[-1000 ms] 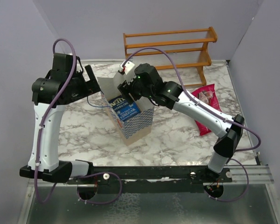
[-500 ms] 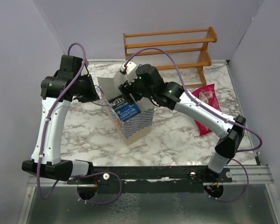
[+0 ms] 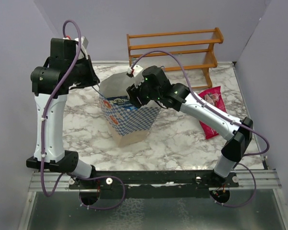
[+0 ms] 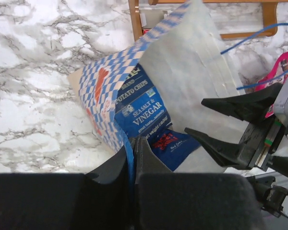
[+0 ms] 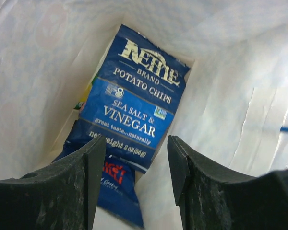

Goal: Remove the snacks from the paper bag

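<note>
Beside the tan checkered paper bag (image 3: 127, 117) one red foil packet (image 3: 211, 108) lies out; dark blue foil packets (image 5: 134, 96) lie inside under the spread right gripper (image 5: 135, 143); the left gripper (image 4: 133, 143) pinches its cord handle.

The paper bag (image 3: 128, 120) stands tilted, mouth open, 2 snacks showing inside: a blue Kettle packet (image 5: 134, 103) over a darker blue packet (image 5: 116, 184). A red packet (image 3: 212, 108) lies outside, well apart.

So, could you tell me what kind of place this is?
Likely a robot test booth: plain lilac walls enclose a marble-patterned table, with both arms bolted to a rail at its edge.
</note>
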`<control>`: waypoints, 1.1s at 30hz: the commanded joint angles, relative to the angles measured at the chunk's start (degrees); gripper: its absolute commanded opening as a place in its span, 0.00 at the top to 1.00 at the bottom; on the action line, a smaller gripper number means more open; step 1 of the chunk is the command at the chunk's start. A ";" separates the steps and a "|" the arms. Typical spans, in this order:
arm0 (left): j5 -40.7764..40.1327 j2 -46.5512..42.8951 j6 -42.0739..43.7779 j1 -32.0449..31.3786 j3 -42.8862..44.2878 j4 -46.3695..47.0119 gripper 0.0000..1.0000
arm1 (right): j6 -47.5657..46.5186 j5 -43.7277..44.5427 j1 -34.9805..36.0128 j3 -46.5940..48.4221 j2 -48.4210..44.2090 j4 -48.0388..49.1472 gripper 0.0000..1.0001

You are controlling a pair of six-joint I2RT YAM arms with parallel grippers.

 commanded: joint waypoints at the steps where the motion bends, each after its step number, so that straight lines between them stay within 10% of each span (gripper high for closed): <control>1: 1.63 -0.10 2.06 0.29 3.47 5.71 1.00 | -0.65 -5.99 0.13 1.17 1.00 -0.90 0.45; 23: 30.31 17.95 -11.88 -0.78 7.22 33.70 1.00 | -0.34 -26.23 -0.40 -7.13 -2.32 8.70 0.42; 33: 36.82 19.63 -18.83 -7.56 5.36 39.19 1.00 | 10.44 -13.76 -4.20 -17.68 -9.56 13.30 0.41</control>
